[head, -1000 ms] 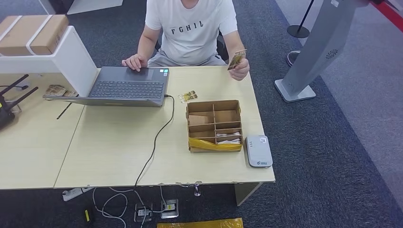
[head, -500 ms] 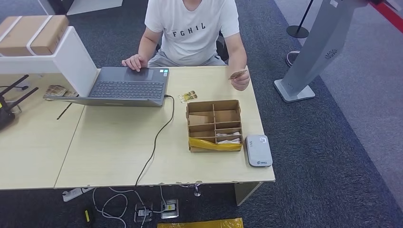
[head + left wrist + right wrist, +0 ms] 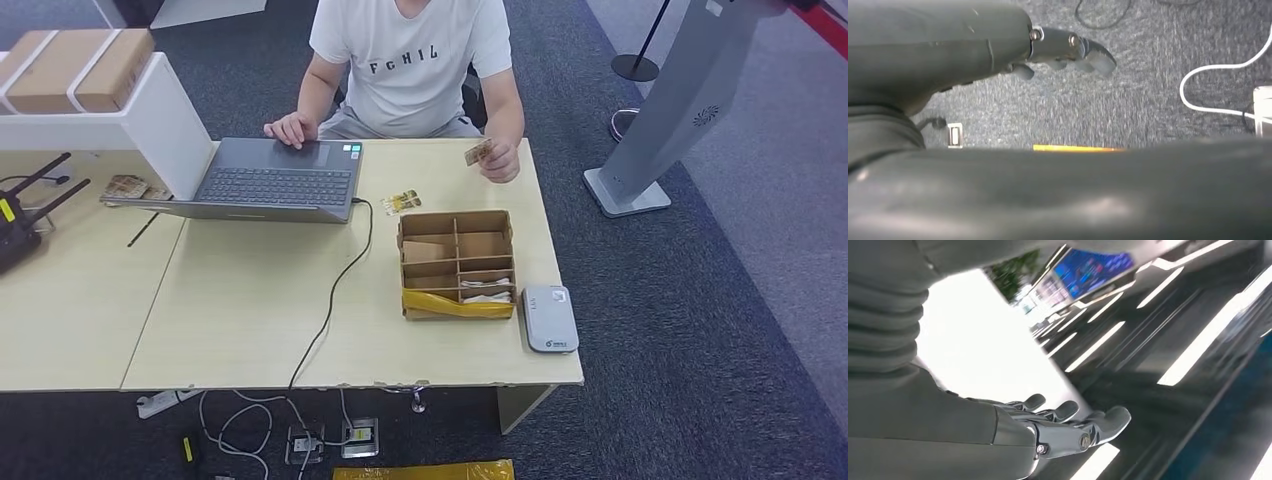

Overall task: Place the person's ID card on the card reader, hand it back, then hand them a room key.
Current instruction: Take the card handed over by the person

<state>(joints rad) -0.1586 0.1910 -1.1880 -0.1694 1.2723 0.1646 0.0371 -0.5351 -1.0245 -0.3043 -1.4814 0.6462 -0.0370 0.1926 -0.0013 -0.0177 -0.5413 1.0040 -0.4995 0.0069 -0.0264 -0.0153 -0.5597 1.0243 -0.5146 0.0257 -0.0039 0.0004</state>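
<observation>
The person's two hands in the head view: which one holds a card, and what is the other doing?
The person's hand by the table's far right corner pinches the small tan card. The person's other hand rests on the open grey laptop, holding nothing.
</observation>
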